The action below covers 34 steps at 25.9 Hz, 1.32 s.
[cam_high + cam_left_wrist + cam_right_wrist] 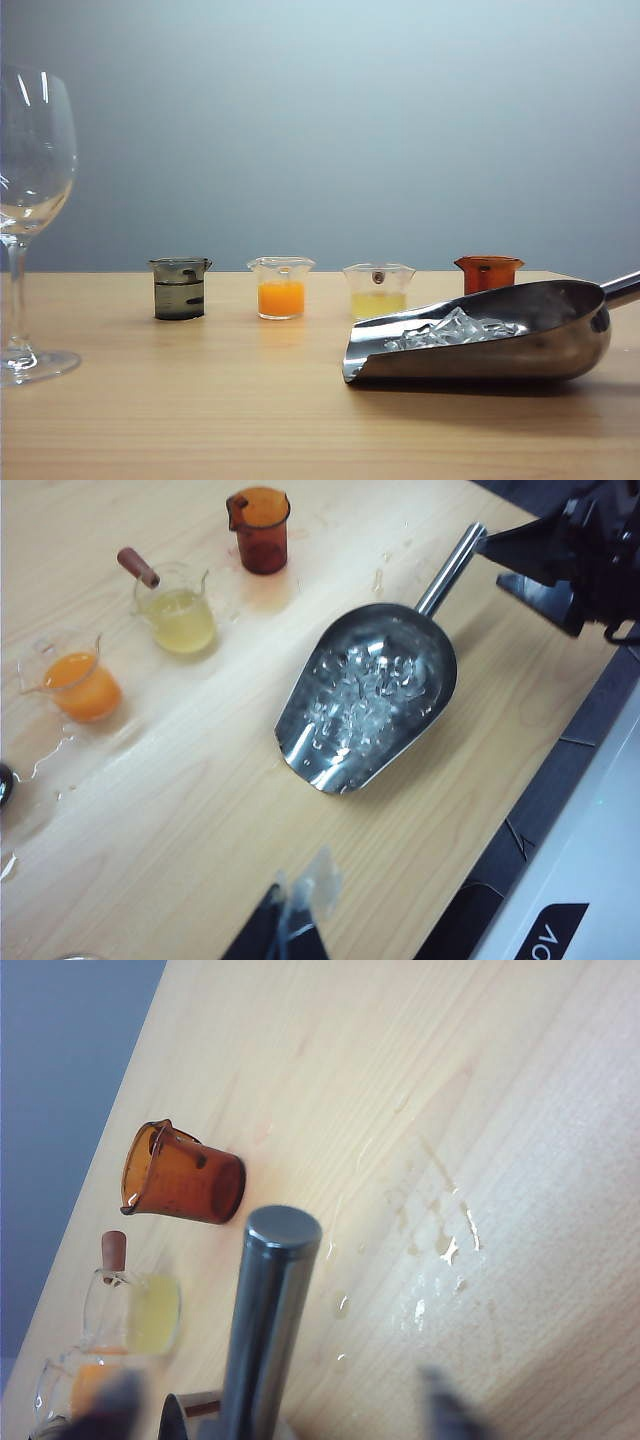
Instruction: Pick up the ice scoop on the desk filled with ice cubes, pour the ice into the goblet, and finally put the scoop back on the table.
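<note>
Scoop [520,335] holding ice [455,328] is lying on the table [200,400] right of the goblet [30,200]; right gripper [275,1405] is standing spread either side of its handle [265,1310]; left gripper [295,920] is hovering above, shut and empty.

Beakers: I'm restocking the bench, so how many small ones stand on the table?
4, in a row behind the scoop: a dark one nearest the wine glass, then orange, pale yellow, and amber. None seems hidden.
</note>
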Each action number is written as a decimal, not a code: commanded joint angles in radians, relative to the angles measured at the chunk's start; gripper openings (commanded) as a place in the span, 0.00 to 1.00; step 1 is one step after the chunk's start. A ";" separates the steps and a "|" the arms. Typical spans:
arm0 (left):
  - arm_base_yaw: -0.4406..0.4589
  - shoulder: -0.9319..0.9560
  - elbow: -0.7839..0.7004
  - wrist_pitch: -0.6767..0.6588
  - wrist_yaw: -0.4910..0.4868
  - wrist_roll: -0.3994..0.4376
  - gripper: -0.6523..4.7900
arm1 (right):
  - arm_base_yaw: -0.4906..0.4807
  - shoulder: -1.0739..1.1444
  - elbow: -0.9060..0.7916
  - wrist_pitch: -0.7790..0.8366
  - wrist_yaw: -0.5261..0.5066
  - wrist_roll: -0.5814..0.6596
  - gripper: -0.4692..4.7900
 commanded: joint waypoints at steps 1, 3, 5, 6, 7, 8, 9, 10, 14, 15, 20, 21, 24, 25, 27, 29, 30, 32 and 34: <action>-0.001 0.001 0.004 0.019 0.002 -0.003 0.11 | 0.000 0.023 -0.011 0.071 -0.021 -0.012 1.00; 0.000 0.003 0.004 0.019 0.003 -0.003 0.11 | -0.001 0.062 -0.049 0.212 -0.026 -0.012 1.00; 0.000 0.003 0.004 0.019 0.003 -0.003 0.11 | -0.008 0.097 -0.060 0.242 -0.020 -0.011 1.00; 0.000 0.003 0.004 0.019 0.003 -0.003 0.11 | -0.017 0.119 -0.062 0.247 -0.020 -0.011 1.00; 0.000 0.003 0.004 0.019 0.003 -0.003 0.11 | -0.027 0.140 -0.066 0.258 -0.025 -0.011 1.00; 0.000 0.003 0.004 0.018 0.003 -0.003 0.11 | -0.038 0.158 -0.068 0.272 -0.028 -0.011 1.00; 0.000 0.003 0.004 0.018 0.003 -0.003 0.11 | -0.052 0.178 -0.069 0.298 -0.040 -0.011 1.00; 0.000 0.003 0.004 0.018 0.003 -0.003 0.11 | -0.063 0.195 -0.069 0.322 -0.051 -0.012 1.00; 0.000 0.003 0.003 0.018 0.003 -0.003 0.11 | -0.133 0.315 -0.068 0.526 -0.111 -0.069 1.00; 0.000 0.003 0.003 0.018 0.003 -0.003 0.11 | -0.147 0.339 -0.068 0.546 -0.132 -0.069 1.00; 0.000 0.003 0.003 0.018 0.003 -0.003 0.11 | -0.226 0.544 -0.068 0.735 -0.201 -0.068 0.97; 0.000 0.003 0.003 0.018 0.003 -0.003 0.11 | -0.228 0.571 -0.068 0.771 -0.200 -0.069 0.94; 0.000 0.003 0.003 0.015 0.003 -0.003 0.11 | -0.232 0.660 -0.068 0.881 -0.201 -0.068 0.88; 0.000 0.003 0.003 0.013 0.002 -0.003 0.11 | -0.232 0.687 -0.068 0.914 -0.201 -0.067 0.88; 0.000 0.003 0.003 0.008 0.002 -0.003 0.11 | -0.232 0.746 -0.067 0.990 -0.219 -0.067 0.88; 0.000 0.003 0.003 0.002 0.002 -0.002 0.11 | -0.232 0.821 -0.061 1.057 -0.245 -0.067 0.88; 0.000 0.003 0.003 0.002 0.002 -0.003 0.11 | -0.232 0.840 -0.060 1.071 -0.246 -0.066 0.88; 0.000 0.003 0.003 0.002 0.002 -0.003 0.11 | -0.232 0.880 -0.058 1.103 -0.245 -0.063 0.88; 0.000 0.003 0.003 0.002 0.002 -0.002 0.11 | -0.232 0.900 -0.055 1.124 -0.245 -0.063 0.84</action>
